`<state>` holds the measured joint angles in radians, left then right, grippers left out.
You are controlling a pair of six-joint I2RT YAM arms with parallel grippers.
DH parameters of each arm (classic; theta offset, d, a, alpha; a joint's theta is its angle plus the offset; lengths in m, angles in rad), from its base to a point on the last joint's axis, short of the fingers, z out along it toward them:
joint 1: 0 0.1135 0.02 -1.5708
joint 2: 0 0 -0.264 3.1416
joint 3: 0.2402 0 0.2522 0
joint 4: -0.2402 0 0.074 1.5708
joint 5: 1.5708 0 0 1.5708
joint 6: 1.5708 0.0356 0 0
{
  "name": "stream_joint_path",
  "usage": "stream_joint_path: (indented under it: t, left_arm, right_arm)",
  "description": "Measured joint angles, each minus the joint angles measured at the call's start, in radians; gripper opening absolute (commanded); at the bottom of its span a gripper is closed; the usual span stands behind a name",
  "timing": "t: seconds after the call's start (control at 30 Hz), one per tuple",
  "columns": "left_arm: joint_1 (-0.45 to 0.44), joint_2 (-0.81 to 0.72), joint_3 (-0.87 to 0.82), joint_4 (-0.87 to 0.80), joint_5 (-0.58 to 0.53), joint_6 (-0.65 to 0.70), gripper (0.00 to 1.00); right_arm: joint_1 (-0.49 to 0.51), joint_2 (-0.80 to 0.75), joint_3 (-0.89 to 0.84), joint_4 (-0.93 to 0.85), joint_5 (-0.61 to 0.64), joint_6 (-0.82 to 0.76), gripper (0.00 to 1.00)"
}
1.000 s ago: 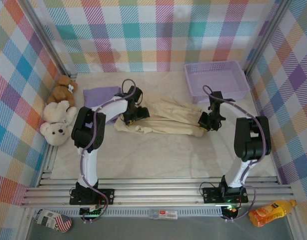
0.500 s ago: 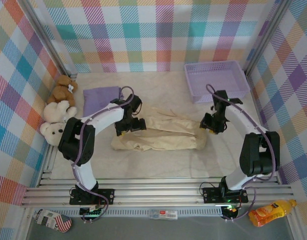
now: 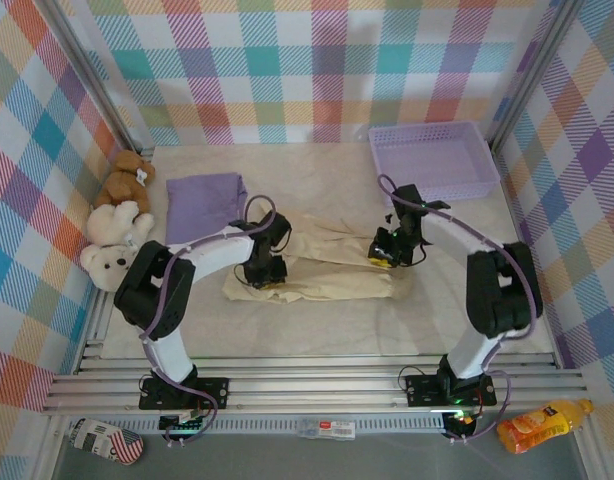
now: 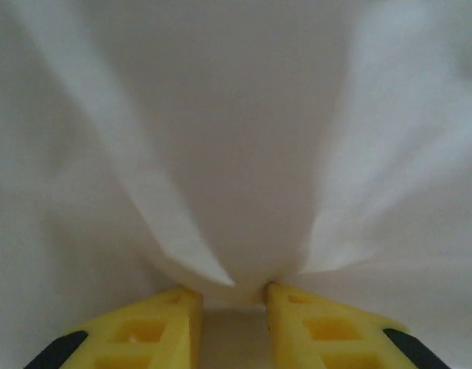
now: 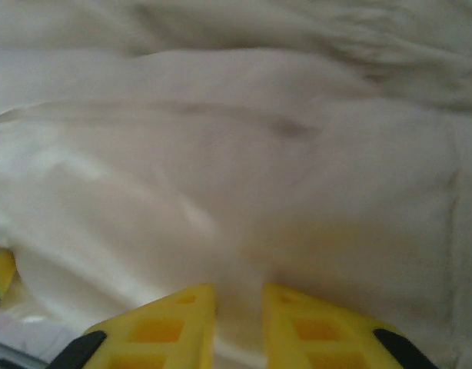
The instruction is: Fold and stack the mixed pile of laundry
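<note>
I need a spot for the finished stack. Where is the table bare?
Bare: the near strip between the cream garment and the front rail, and the back strip between the purple shirt and the basket. Crowded: the middle, where the left gripper and right gripper are over the garment, and the left edge by the teddy bears.

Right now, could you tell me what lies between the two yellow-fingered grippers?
The cream-beige cloth garment stretches between the left gripper and the right gripper, in the top view.
</note>
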<state>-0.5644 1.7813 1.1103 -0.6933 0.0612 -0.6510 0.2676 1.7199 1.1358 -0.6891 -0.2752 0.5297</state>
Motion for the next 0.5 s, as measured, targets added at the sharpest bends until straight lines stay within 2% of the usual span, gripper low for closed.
stream_joint_path:
  t: [0.17,0.3,0.33,0.47,0.5]
  left_arm:
    - [-0.002,-0.005,-0.024,0.028,-0.008,0.001,0.27]
    - [-0.02,-0.047,-0.07,0.065,0.001,0.004,0.34]
    - [-0.024,-0.057,-0.076,0.061,0.006,0.004,0.39]
    - [-0.027,-0.086,-0.035,-0.047,0.005,0.007,0.8]
    - [-0.019,-0.086,-0.004,-0.074,0.003,0.011,0.83]
  right_arm:
    - [-0.097,0.087,-0.008,0.023,0.005,0.04,0.24]
    - [-0.138,0.053,-0.027,0.02,0.012,0.026,0.38]
    - [-0.14,0.036,-0.037,0.019,0.008,0.014,0.4]
    - [-0.138,-0.037,-0.049,0.009,-0.034,-0.013,0.47]
    - [-0.137,-0.05,-0.043,0.006,-0.044,-0.016,0.48]
